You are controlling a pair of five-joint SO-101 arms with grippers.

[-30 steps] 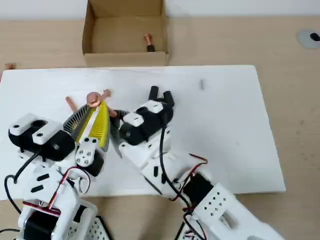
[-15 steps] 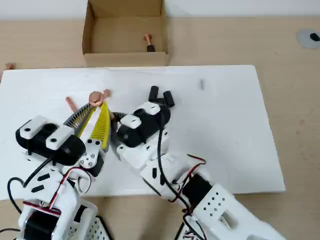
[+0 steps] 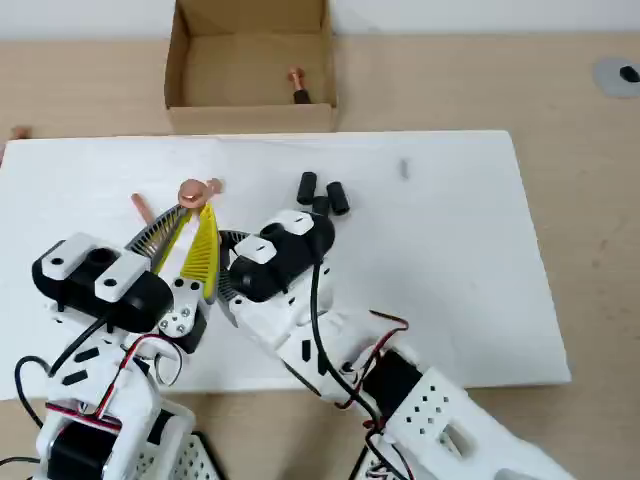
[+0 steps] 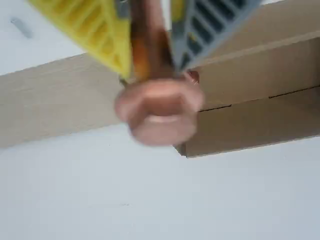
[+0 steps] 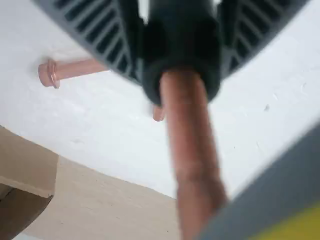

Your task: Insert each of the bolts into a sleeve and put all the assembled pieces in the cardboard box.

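A pale wooden bench (image 3: 600,200) carries a wide white sheet (image 3: 450,280) over most of its working area, with a strip of light wall along the far edge. At the far left a small copper piece (image 3: 18,132) lies on bare wood just off the sheet's corner. On the left part of the sheet a loose bolt (image 3: 140,208) lies near the left tool (image 3: 192,208). Its yellow and grey fingers are clenched on a copper bolt (image 3: 190,192), with the head sticking out past the fingertips. A second loose bolt (image 3: 213,186) lies just beside that head. The right tool (image 5: 180,45) is next to it, its dark fingers grasping a black sleeve (image 5: 180,67). The end of the held bolt's shaft sits in the mouth of this sleeve. Beyond the sheet's far edge stands the cardboard box (image 3: 178,70), open on bare wood, holding one assembled piece (image 3: 297,85) close to its right wall. Three spare sleeves (image 3: 320,205) are clustered near the sheet's middle. A round grey disc (image 3: 615,75) is set in the bench at the far right.
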